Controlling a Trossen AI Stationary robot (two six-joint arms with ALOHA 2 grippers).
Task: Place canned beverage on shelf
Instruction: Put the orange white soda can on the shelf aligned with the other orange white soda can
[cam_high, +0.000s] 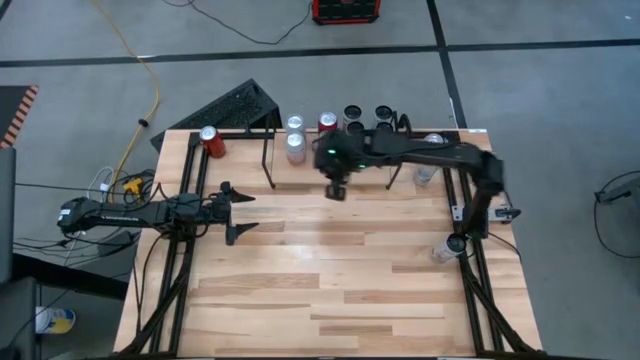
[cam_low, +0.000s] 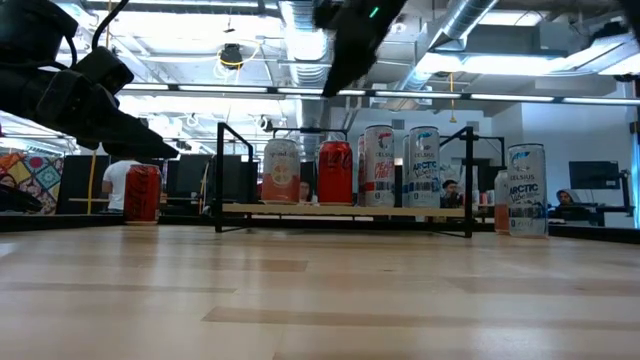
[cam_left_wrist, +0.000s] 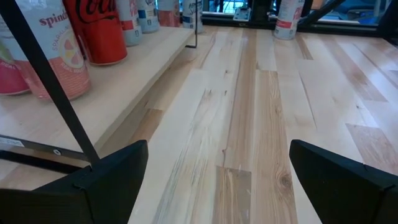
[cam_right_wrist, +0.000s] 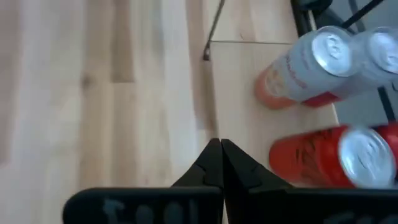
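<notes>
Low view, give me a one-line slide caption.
Beverage cans lined up on the low black-rod shelf, with a red can and a white Celsius can standing outside either end.

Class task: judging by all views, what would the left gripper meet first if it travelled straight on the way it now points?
Probably nothing: the left gripper, jaws open, points across bare table, passing beside the shelf.

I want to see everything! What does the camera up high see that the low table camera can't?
Only the high view shows the yellow cable on the grey floor. Only the low view shows ceiling lights and the cans' printed labels. Both show the wood-board wire shelf with its cans, and the red soda can standing apart from it.
</notes>
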